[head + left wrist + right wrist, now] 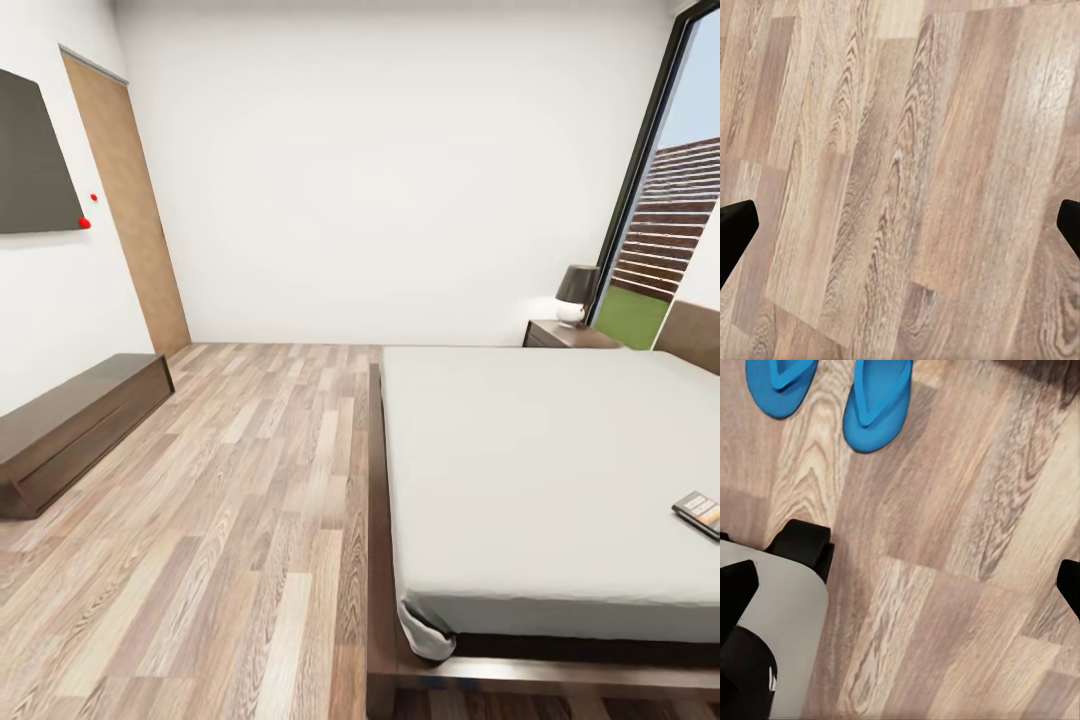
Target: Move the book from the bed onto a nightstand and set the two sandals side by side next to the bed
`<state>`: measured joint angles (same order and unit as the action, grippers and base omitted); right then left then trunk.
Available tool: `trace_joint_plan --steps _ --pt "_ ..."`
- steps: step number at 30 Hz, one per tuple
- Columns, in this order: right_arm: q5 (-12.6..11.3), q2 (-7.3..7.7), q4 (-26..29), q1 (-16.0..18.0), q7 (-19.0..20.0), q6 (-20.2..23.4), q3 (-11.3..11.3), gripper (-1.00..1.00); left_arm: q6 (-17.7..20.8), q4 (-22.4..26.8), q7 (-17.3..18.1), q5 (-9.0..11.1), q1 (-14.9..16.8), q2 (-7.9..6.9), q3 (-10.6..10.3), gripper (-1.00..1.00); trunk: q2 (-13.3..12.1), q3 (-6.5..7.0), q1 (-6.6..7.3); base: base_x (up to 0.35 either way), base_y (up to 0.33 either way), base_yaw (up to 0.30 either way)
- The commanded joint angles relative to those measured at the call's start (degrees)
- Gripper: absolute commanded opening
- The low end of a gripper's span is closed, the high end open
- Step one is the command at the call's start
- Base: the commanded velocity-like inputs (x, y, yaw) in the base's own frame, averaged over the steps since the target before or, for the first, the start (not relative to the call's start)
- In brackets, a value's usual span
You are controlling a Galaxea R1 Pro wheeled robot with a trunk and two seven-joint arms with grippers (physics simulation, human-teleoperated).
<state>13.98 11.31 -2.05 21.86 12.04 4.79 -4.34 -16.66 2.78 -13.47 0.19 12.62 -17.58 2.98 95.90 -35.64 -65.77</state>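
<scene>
On your left a dark panel (30,160) hangs on the wall above a long low dresser (70,425), with a wooden door (130,200) beyond. Open plank floor (230,500) leads to the bed (540,470); the book (700,513) lies on its mattress, cut off at your right. A lamp (576,294) stands on the nightstand (560,335) by the window (665,190). Your left gripper (900,229) points at bare floor, fingers wide apart. Your right gripper (900,585), also spread wide, looks down at both sandals (876,401) lying side by side, partly cropped.
</scene>
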Motion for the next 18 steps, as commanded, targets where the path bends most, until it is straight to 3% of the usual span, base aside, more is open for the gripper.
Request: trace_joint_plan --steps 1,18 --pt "0.0 -0.08 -0.1 0.0 0.2 0.1 -0.4 1.0 -0.2 -0.1 0.0 0.0 0.0 0.02 0.3 1.0 -0.4 0.13 0.23 0.0 0.0 0.0" --pt "-0.4 -0.88 -0.1 -0.4 0.3 0.1 -0.4 1.0 -0.3 -0.1 0.0 0.1 0.0 0.01 0.3 1.0 -7.2 3.19 3.97 0.0 0.0 0.0"
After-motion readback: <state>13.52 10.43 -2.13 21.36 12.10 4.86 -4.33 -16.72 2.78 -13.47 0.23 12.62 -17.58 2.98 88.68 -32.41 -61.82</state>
